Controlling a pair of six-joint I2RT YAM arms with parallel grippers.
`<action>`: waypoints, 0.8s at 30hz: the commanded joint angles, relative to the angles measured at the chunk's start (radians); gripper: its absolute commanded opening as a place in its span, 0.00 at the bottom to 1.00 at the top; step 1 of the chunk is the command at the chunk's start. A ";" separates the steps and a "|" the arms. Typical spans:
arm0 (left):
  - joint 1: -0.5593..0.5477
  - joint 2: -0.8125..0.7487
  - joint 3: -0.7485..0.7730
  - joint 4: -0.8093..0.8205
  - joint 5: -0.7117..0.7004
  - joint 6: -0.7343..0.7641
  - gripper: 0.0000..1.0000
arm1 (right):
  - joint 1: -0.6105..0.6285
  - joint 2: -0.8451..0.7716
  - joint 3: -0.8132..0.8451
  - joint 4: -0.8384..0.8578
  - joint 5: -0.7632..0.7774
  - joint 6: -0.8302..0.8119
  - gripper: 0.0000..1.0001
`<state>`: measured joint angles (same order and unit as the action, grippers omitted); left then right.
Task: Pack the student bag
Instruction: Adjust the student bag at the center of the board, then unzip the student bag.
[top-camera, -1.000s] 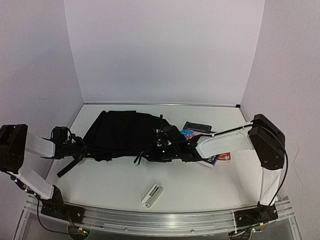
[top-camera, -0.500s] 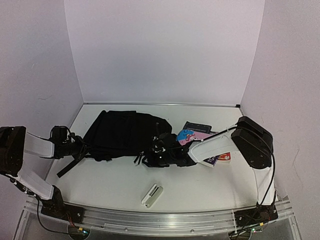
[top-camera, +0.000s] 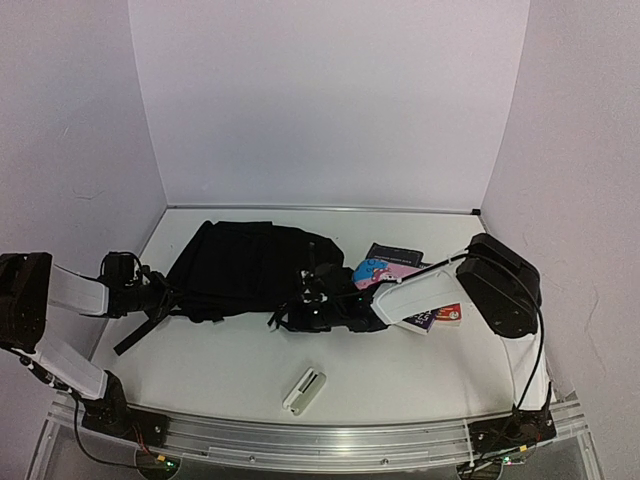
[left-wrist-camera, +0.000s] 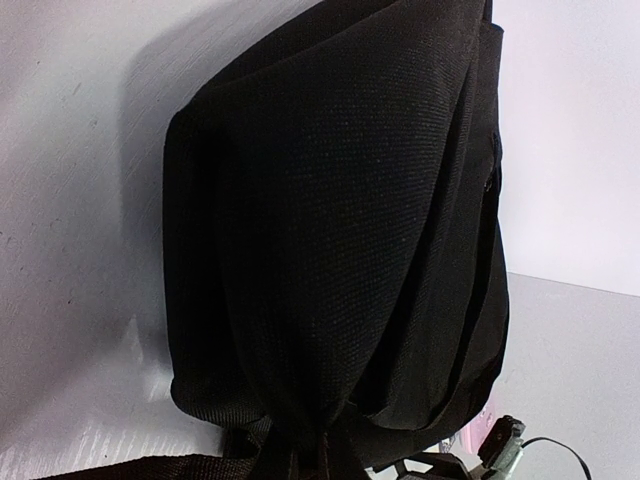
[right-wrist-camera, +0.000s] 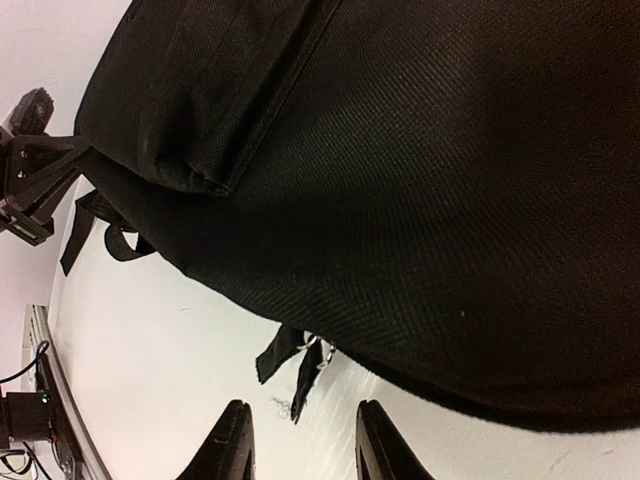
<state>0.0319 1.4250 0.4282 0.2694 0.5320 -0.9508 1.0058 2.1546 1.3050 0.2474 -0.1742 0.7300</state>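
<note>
1. No brand or wording can be read. The pale marks on the dark flat rectangular item (top-camera: 393, 254) just beyond the backpack's right end are too small to make out, and so is the print on the purple-and-red book (top-camera: 442, 317) near that end.
2. The large black soft fabric backpack (top-camera: 250, 265) lies flat on the white table (top-camera: 230, 370), lengthwise from left to right.
3. Over the past second the right arm has swung leftward along the backpack's near edge. This has uncovered more of a pink-and-blue item (top-camera: 377, 270) at the backpack's right end. The backpack and the left arm have hardly shifted.
4. The right gripper (right-wrist-camera: 303, 445) hovers at the backpack's near edge, its fingers apart and empty. Only the right wrist view shows this, along with a short black strap end (right-wrist-camera: 278, 352) hanging from that edge.
5. The left gripper (top-camera: 165, 298) meets the backpack's left end, but no view shows whether its fingers are closed. The left wrist view is filled with folded black fabric.
6. A white rectangular block (top-camera: 304, 390) lies well in front of the backpack and is seen only from above.
</note>
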 joint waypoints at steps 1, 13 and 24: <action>0.000 -0.011 0.011 -0.018 0.018 0.009 0.00 | 0.000 0.034 0.041 0.027 -0.003 0.002 0.30; 0.000 -0.004 0.015 -0.022 0.020 0.012 0.00 | 0.000 0.076 0.072 0.027 -0.003 0.006 0.25; 0.001 -0.016 0.012 -0.039 0.002 0.023 0.00 | -0.001 0.063 0.086 0.027 0.065 0.017 0.01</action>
<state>0.0319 1.4250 0.4282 0.2594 0.5320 -0.9448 1.0058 2.2387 1.3781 0.2484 -0.1708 0.7377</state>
